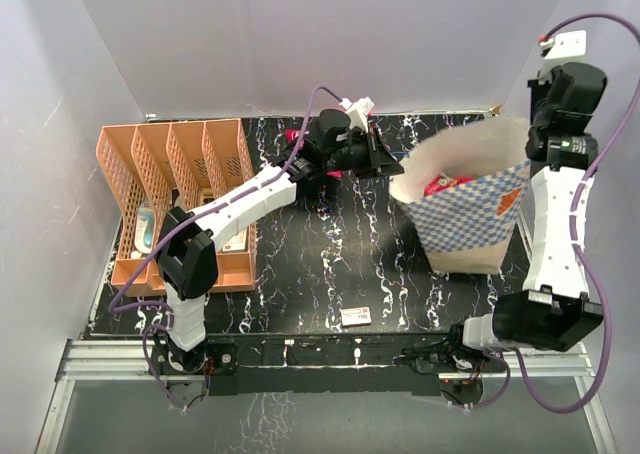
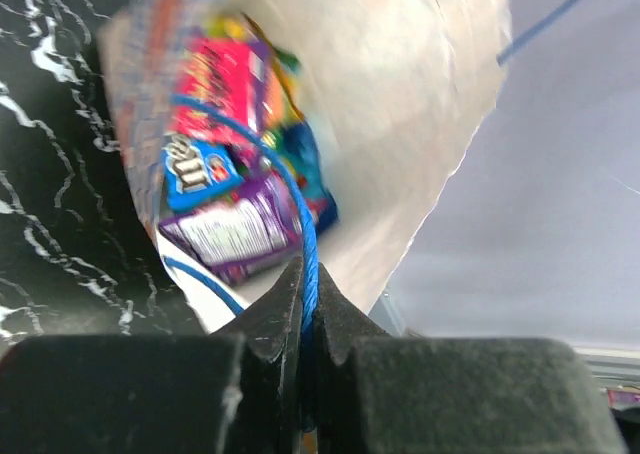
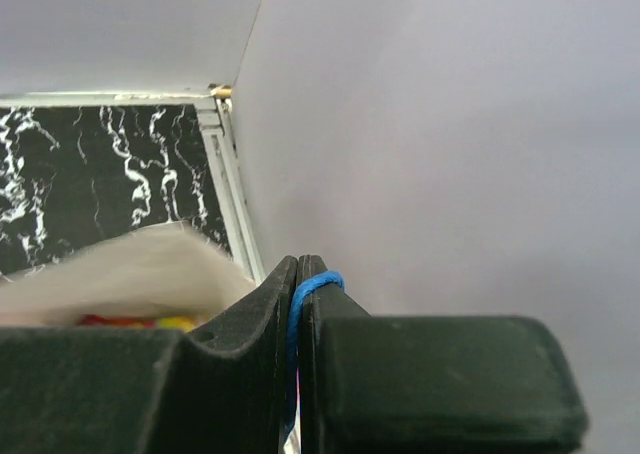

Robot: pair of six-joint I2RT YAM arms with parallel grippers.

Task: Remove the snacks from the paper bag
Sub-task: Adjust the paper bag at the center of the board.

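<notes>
Gripping both cords, operator, why?

OPERATOR: My left gripper [image 2: 303, 274] has its jaws pressed together on one blue cord handle [image 2: 285, 169]. My right gripper [image 3: 297, 269] pinches the other cord [image 3: 318, 280] the same way. Held apart like that, they spread the mouth of the paper bag [image 1: 470, 224].

SPOTTER: And the snacks?

OPERATOR: The snacks [image 2: 225, 194] lie piled inside the bag. It sits on the right of the table [image 1: 330, 274], mouth turned toward my left arm, so that wrist camera looks straight in. I judge one gripper must let go to reach in, and the mouth may sag then.
</notes>
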